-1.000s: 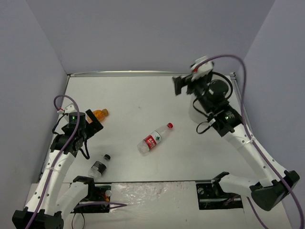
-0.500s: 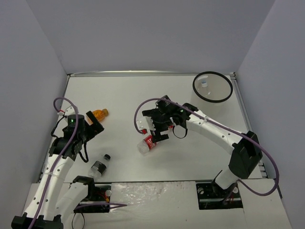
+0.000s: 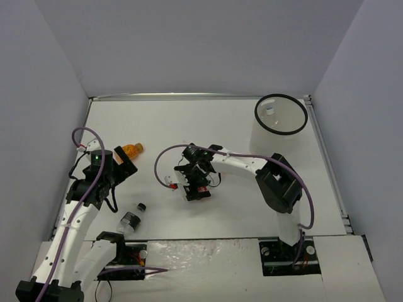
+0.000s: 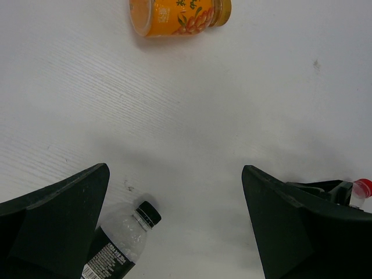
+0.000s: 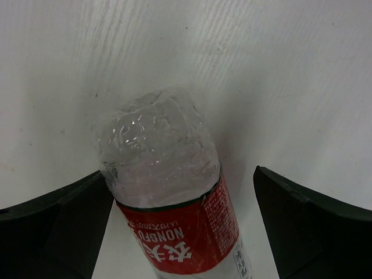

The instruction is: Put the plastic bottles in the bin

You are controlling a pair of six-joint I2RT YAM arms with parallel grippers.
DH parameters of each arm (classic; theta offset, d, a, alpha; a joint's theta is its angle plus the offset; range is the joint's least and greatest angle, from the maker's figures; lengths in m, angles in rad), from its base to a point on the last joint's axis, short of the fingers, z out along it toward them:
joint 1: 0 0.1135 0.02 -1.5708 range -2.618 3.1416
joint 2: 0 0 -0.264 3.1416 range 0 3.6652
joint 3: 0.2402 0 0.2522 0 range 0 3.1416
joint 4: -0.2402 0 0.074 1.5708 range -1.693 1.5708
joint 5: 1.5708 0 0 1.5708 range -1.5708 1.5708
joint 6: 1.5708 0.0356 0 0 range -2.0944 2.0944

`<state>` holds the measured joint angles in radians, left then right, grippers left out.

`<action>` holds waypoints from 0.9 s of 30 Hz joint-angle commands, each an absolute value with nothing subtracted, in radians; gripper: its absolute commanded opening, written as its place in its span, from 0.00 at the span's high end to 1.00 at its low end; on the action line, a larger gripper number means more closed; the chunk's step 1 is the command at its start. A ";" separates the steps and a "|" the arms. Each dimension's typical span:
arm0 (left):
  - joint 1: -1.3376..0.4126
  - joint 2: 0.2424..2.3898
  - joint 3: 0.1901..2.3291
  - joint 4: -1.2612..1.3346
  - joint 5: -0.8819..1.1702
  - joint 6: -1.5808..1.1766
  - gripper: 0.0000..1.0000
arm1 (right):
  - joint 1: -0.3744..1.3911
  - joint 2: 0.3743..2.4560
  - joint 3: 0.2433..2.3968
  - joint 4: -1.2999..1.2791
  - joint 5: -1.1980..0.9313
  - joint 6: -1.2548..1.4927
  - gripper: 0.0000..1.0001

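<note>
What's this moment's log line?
right gripper open around red-labelled bottle | left gripper open, empty | orange bottle, black-capped bottle on table | bin upright

White flat table (image 3: 189,123), faintly ridged surface. Lying directly on it: an orange plastic bottle (image 3: 131,150), on its side near the left edge; a short clear plastic bottle with black cap (image 3: 131,219), on its side at near left; a clear red-labelled plastic bottle (image 5: 168,197), on its side near the centre; a white cylindrical bin with thin black rim (image 3: 263,141), upright in the far right corner.
</note>
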<state>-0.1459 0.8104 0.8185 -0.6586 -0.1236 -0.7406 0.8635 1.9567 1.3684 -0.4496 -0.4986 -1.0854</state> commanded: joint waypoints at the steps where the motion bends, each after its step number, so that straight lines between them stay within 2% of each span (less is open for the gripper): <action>1: -0.150 0.807 0.848 -0.643 -0.150 -0.744 0.03 | 0.872 1.992 1.431 -0.411 -0.513 -0.981 0.01; 5: -0.150 0.804 0.850 -0.649 -0.156 -0.746 0.03 | 0.892 1.986 1.429 -0.381 -0.456 -0.945 0.14; 10: -0.150 0.805 0.856 -0.650 -0.159 -0.750 0.03 | 0.899 1.866 1.411 -0.287 -0.381 -0.886 0.56; 14: -0.150 0.799 0.857 -0.660 -0.174 -0.764 0.03 | 0.899 1.694 1.358 -0.155 -0.324 -0.819 0.71; 17: -0.150 0.789 0.857 -0.664 -0.181 -0.769 0.03 | 0.895 1.525 1.297 0.095 -0.168 -0.684 0.75; 22: -0.150 0.781 0.858 -0.662 -0.198 -0.778 0.03 | 0.863 1.250 1.238 0.437 0.151 -0.471 0.75; 24: -0.150 0.785 0.860 -0.658 -0.200 -0.781 0.03 | 0.811 1.174 1.226 0.510 0.286 -0.409 0.76; 27: -0.150 0.795 0.862 -0.654 -0.201 -0.786 0.03 | 0.669 1.124 1.254 0.524 0.337 -0.347 0.77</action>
<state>-0.1467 0.7856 0.8185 -0.6800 -0.1767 -0.7682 0.8158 1.1892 1.2402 0.3065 0.0905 -0.5138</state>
